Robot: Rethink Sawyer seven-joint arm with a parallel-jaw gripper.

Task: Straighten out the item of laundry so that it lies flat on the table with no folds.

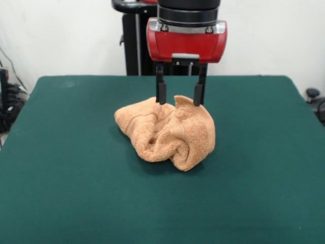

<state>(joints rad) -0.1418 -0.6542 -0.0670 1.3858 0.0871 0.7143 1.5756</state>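
Hanging apart and released, the jaws (pixel 180 98) sit well above the towel (pixel 166 133). Grabbing looks like the step now. Next they should pinch the towel's edge and pull it out. The towel is bunched mid-desk (pixel 61 178), its length running side to side.

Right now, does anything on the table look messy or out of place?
Yes. The towel sits crumpled in a heap near the middle of the green table, not flat. The open gripper is well above it.
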